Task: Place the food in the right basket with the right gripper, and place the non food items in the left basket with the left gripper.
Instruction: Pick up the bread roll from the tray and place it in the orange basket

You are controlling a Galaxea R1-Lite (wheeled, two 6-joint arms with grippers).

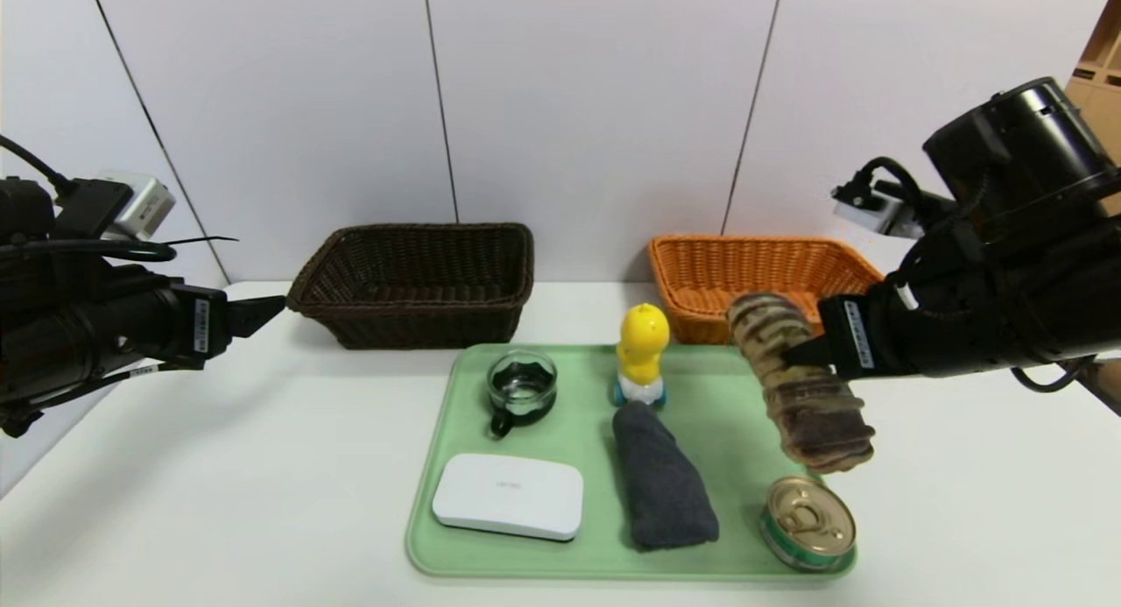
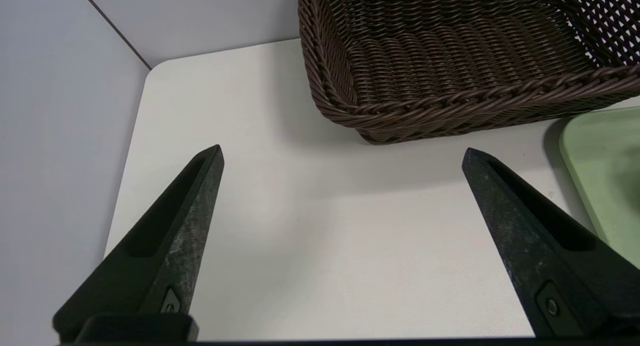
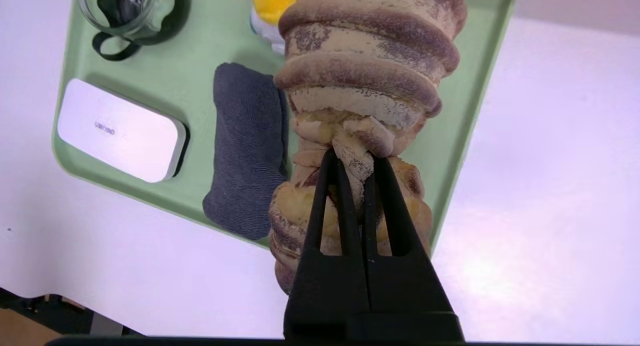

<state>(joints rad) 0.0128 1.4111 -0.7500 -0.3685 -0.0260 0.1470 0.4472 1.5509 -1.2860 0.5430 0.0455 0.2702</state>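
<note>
While the right gripper [image 1: 793, 355] carries the bread roll [image 1: 799, 382] above the green tray [image 1: 438, 537], short of the orange basket [image 1: 760, 270], its low end could clip the tin [image 1: 807, 522]. Beside the dark basket [image 2: 450, 61], the left gripper [image 2: 342, 154] hangs with fingers spread, empty. Seen from the right wrist, the fingers [image 3: 330, 186] pinch only a thin fold of crust, which may tear.

A white worktop [image 1: 263, 467] with a rounded far-left corner stands against a pale grey panelled wall [image 1: 595, 108] crossed by thin dark seams. Light brown cardboard boxes [image 1: 1099, 73] show at the far right edge.
</note>
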